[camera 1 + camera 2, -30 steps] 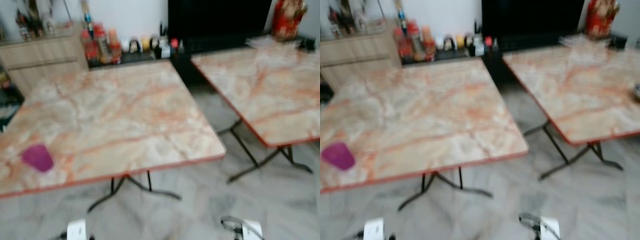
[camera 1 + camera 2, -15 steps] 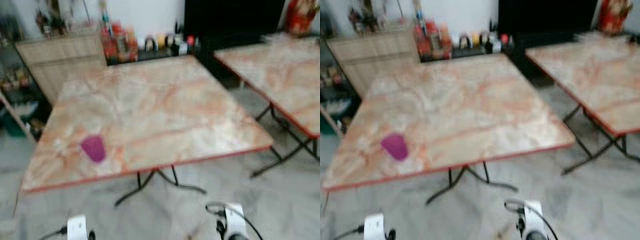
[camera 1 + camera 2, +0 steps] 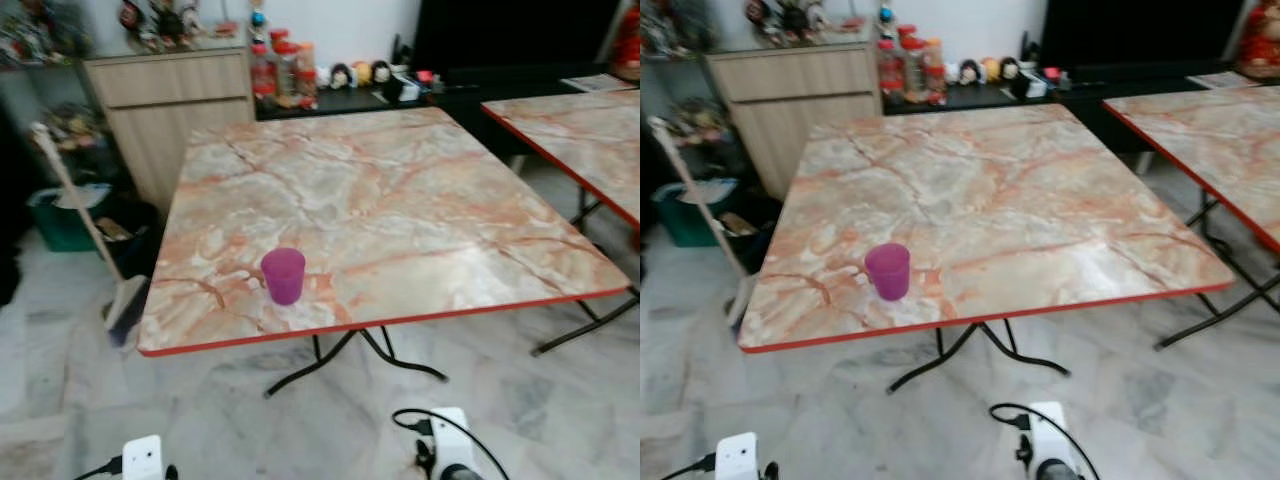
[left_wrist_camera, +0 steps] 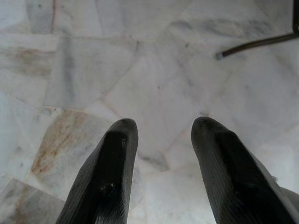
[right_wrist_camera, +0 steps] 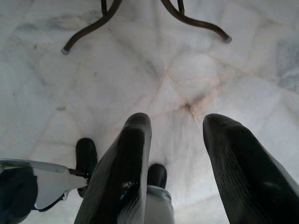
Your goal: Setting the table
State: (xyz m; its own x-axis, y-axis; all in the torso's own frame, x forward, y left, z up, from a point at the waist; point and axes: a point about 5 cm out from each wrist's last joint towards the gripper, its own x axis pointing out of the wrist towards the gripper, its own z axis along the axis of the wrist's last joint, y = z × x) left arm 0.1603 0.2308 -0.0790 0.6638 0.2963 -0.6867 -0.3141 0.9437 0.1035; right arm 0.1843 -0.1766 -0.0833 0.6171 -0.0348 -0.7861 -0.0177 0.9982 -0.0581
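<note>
A purple plastic cup (image 3: 283,275) stands upright near the front edge of a marble-patterned folding table (image 3: 400,200) with a red rim. Both arms hang low below the table, their wrists at the bottom of the eye views. In the left wrist view my left gripper (image 4: 161,123) is open over the marble floor with nothing between its fingers. My right gripper (image 5: 176,119) is open too, pointing down at the floor near the table's black legs (image 5: 88,30).
A second marble table (image 3: 580,130) stands at the right with a gap between the two. A wooden cabinet (image 3: 170,100) and a low black shelf with bottles (image 3: 280,70) line the back wall. A broom (image 3: 95,240) and a green bin (image 3: 60,215) sit at the left.
The camera has swung left, so the table and cup now sit nearer the middle of the picture and the image is sharp. The cup itself has not moved on the table.
</note>
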